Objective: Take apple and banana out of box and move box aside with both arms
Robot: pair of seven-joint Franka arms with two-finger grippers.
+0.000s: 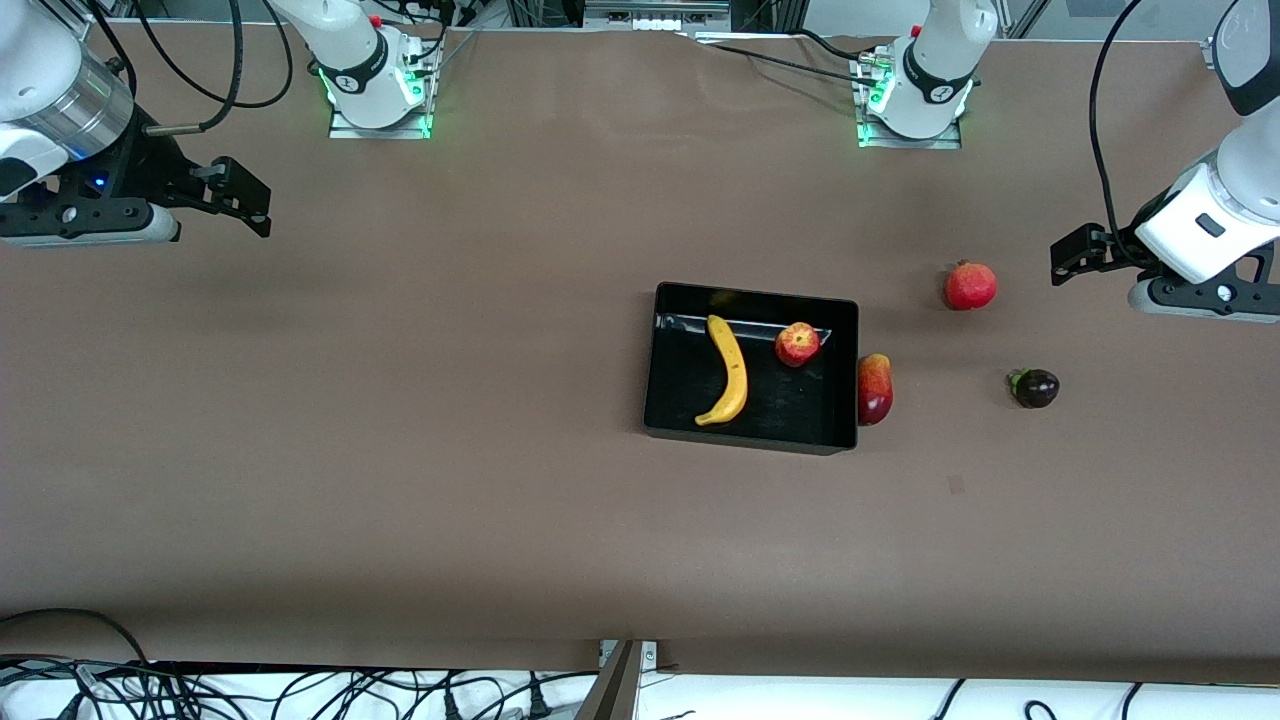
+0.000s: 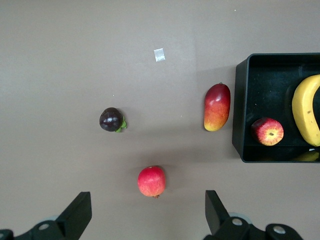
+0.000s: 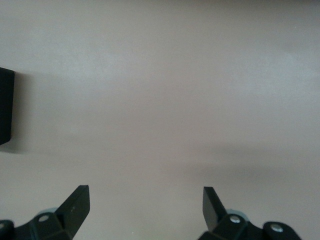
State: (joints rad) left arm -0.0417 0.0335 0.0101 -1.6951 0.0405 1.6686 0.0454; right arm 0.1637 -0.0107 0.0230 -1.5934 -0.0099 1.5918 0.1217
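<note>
The black box (image 1: 650, 372) sits on the brown table a little toward the left arm's end. In it lie a yellow banana (image 1: 728, 370) and a red-yellow apple (image 1: 797, 344). A red-yellow mango (image 1: 874, 389) rests against the box's outer wall on the left arm's side. Beside it stand a red pomegranate (image 1: 970, 286) and, nearer the camera, a dark purple fruit (image 1: 1035, 388). My left gripper (image 1: 1075, 258) hangs open and empty over the table's left-arm end, with the pomegranate (image 2: 151, 181) just ahead of its fingers. My right gripper (image 1: 245, 198) is open and empty over bare table at the right arm's end.
A small pale tape mark (image 1: 956, 484) lies nearer the camera than the mango. Both arm bases (image 1: 378, 90) stand along the table's back edge. Cables (image 1: 200, 690) lie off the edge closest to the camera. The right wrist view catches one end of the box.
</note>
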